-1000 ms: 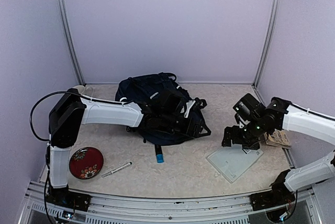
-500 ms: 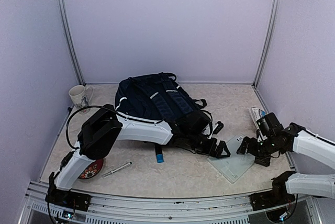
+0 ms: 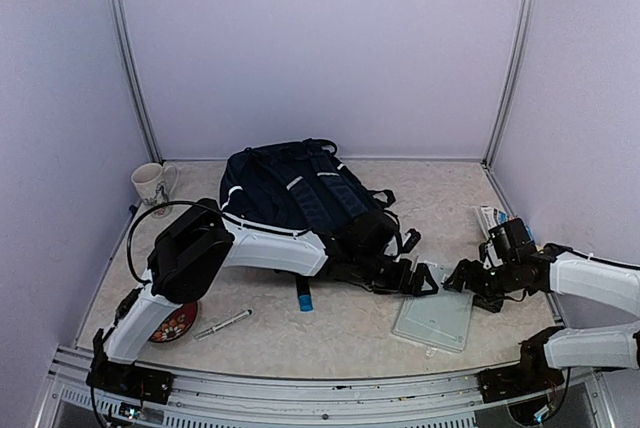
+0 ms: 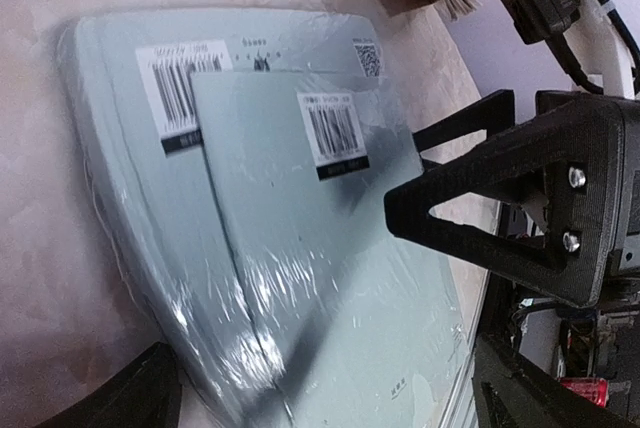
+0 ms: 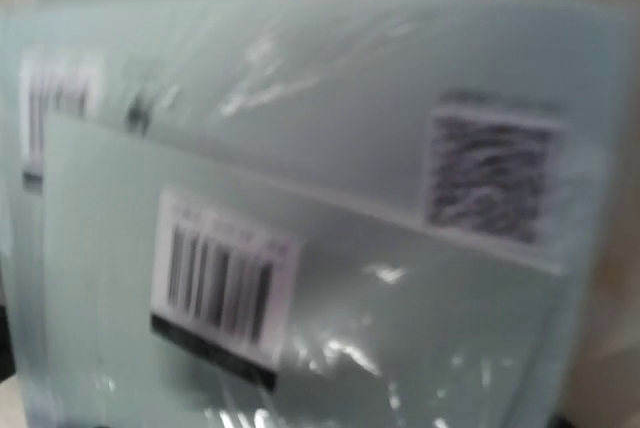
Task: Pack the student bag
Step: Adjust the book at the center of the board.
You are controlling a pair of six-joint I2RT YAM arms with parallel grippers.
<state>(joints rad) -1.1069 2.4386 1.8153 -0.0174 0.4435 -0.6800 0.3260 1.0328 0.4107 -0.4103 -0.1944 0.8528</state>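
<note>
The student bag (image 3: pixel 290 193) lies at the back middle of the table (image 3: pixel 340 343), straps upward. From the top view I cannot tell if its mouth is open. The thing to be packed now seems to be the pale green shrink-wrapped stationery pack (image 3: pixel 432 320), which lies flat to the right of the bag and nearer to the front edge.

The left gripper (image 3: pixel 418 280) reaches across in front of the bag to the far left corner of the pack. Its jaws stand wide apart and hold nothing. The right gripper (image 3: pixel 462 278) is at the far right edge of the pack. In the left wrist view its two fingers (image 4: pixel 480 213) show a gap between them, so I read them as apart and not clamped.

So the pack lies between the two grippers, low beneath both. Both are about equally near, and the bag lies on the left arm's side. The pack looks almost square, so I cannot name its long axis.
</note>
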